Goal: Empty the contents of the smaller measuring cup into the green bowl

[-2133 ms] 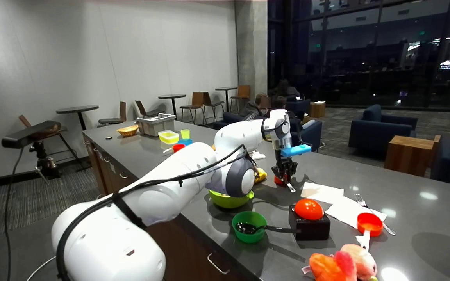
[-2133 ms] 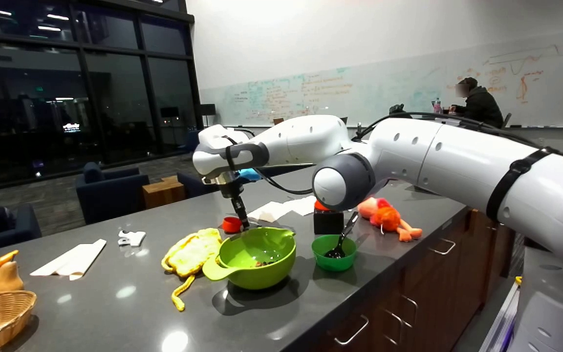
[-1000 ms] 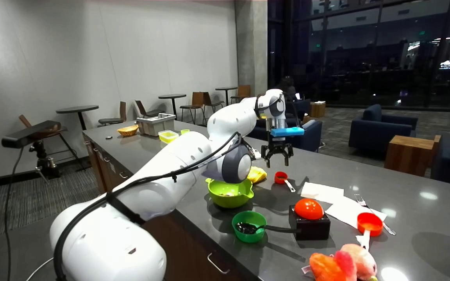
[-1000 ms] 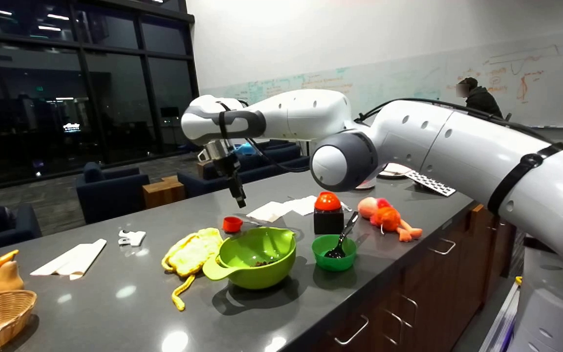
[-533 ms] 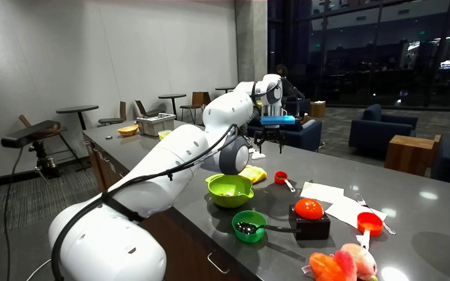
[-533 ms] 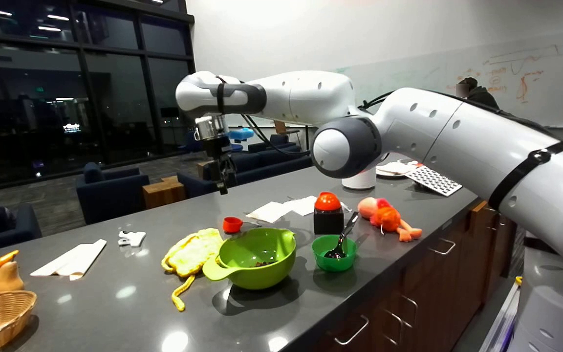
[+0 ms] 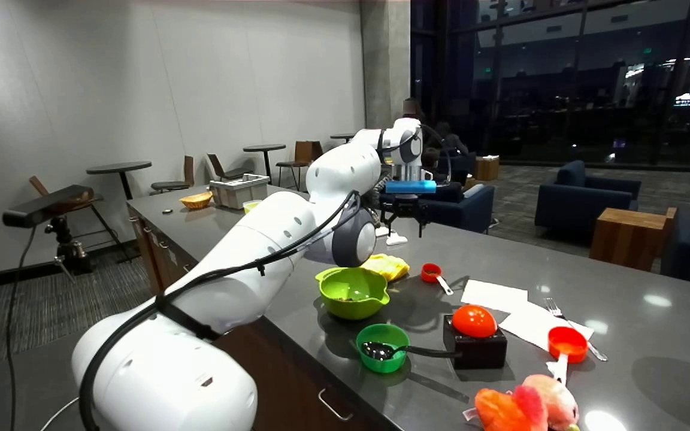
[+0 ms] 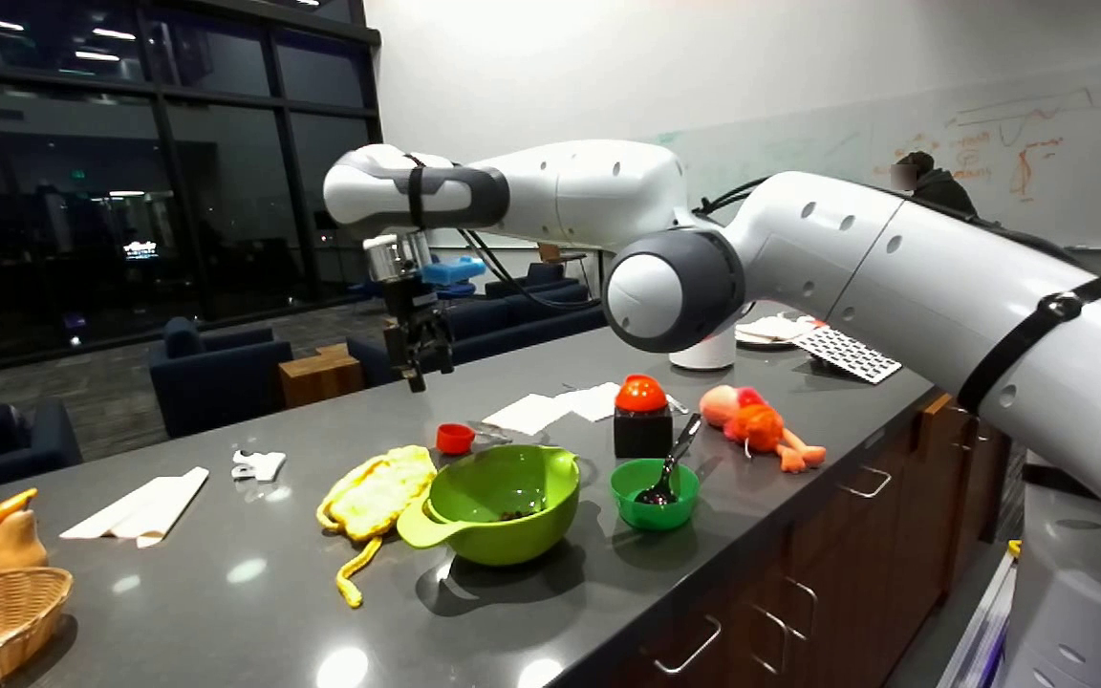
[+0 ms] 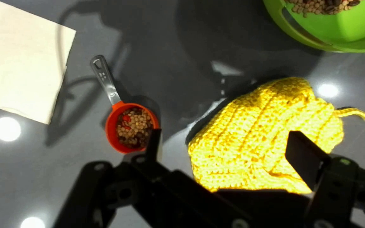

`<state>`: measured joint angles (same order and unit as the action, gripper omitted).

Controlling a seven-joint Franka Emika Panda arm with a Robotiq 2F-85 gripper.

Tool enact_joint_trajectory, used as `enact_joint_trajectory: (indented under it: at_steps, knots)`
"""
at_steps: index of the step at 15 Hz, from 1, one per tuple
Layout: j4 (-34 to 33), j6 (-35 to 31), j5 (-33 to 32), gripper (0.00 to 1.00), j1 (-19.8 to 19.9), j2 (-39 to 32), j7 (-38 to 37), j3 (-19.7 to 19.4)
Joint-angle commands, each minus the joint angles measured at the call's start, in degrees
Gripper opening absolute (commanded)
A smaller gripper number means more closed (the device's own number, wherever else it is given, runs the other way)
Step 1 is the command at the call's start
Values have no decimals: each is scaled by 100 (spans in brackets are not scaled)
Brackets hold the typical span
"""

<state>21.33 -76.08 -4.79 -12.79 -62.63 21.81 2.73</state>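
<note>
The smaller measuring cup, a little red cup [image 9: 109,134] with a short grey handle, stands upright on the counter, filled with lentils and dark beans; both exterior views show it too, as a red cup [image 7: 430,273] and a red cup [image 8: 456,440]. The lime green bowl [image 8: 512,540] has some lentils and beans in its bottom; the wrist view catches part of its rim [image 9: 341,49]. My gripper [image 9: 227,145] is open and holds nothing, high above the counter over the yellow knit piece. In that view one finger overlaps the cup's edge, but the exterior views show the gripper [image 8: 429,376] well clear of it.
A yellow knit piece [image 9: 249,139] lies between the cup and bowl. Nearby are a dark-green container [image 7: 383,361] with a black spoon, an orange dome on a black box [image 7: 475,347], paper napkins [image 7: 493,296], a larger red cup [image 7: 568,344] and a plush toy [image 8: 761,430].
My gripper has risen from down at the smaller cup, then shifted sideways over the yellow knit piece. The cup stays on the counter and the bowl has not moved.
</note>
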Motion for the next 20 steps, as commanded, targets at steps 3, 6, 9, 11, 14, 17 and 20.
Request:
enact_joint_trajectory:
  at_steps: [3,6,9,11,14,17,20]
  knots:
    - [-97,41,14,100,26,-63,16,-19]
    - [-113,10,36,100,50,-107,58,1]
    - [-119,-125,124,100,123,-242,83,68]
    - [-114,-224,176,100,173,-339,79,113]
    - [-122,-341,280,100,252,-458,72,190]
    - [-149,-528,482,100,301,-539,52,309]
    - [-117,-709,607,100,264,-572,59,387]
